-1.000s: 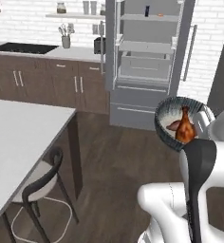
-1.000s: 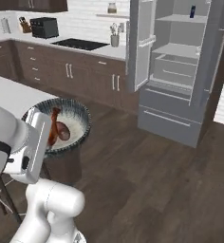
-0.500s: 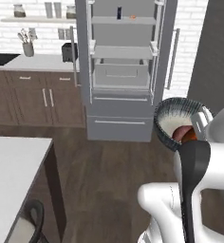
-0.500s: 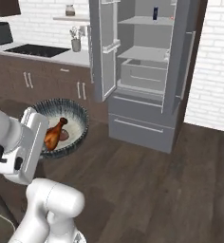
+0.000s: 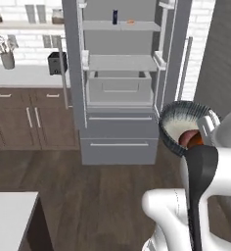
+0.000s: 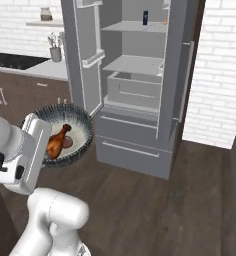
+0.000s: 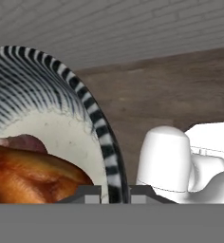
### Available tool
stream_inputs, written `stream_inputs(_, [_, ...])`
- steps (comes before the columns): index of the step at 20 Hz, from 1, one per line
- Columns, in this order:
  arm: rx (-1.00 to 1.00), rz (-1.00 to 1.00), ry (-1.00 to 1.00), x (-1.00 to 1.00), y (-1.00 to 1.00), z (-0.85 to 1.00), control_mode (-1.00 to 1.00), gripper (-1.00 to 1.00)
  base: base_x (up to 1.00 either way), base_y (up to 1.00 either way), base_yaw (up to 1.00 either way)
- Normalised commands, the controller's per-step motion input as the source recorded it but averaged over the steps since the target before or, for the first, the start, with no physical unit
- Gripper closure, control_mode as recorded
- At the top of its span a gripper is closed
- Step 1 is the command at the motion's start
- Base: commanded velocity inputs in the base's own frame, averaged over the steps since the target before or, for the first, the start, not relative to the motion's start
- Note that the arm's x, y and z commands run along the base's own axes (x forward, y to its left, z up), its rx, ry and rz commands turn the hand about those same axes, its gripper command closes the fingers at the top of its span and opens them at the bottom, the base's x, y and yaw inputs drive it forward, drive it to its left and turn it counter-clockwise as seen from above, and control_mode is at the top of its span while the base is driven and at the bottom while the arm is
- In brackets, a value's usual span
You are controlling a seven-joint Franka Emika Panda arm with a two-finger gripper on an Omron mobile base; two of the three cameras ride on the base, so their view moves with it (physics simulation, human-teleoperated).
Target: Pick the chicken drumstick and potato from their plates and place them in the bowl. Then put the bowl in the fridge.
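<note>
Bowl (image 6: 65, 134): dark grey-blue w/ pale stripes on wall, whitish inside. In bowl: drumstick (image 6: 56, 142) glossy orange-brown, potato (image 6: 68, 143) reddish-brown. Behind bowl: fridge (image 6: 135, 85) grey, pale grey shelves, silver handle. Floor (image 6: 155, 210) dark brown wood.

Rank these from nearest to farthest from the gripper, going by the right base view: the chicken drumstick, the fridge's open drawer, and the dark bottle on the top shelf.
1. Chicken drumstick: in the bowl whose rim the gripper is shut on.
2. Open drawer: in the fridge, above the two closed lower drawers.
3. Dark bottle: on the top shelf, highest and deepest.
</note>
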Motion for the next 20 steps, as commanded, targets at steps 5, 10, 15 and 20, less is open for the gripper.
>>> stream_inputs(5, [0.00, 0.00, 0.00, 0.00, 0.00, 0.00, 1.00, 1.00, 1.00, -0.11, -0.07])
stream_inputs(10, [0.00, 0.00, 0.00, 0.00, 0.00, 0.00, 1.00, 1.00, 1.00, 0.07, -0.22])
stream_inputs(15, [0.00, 0.00, 0.00, 0.00, 0.00, 0.00, 1.00, 1.00, 0.98, 0.54, -0.42])
stream_inputs(20, [0.00, 0.00, 0.00, 0.00, 0.00, 0.00, 1.00, 1.00, 0.89, 0.70, -0.29])
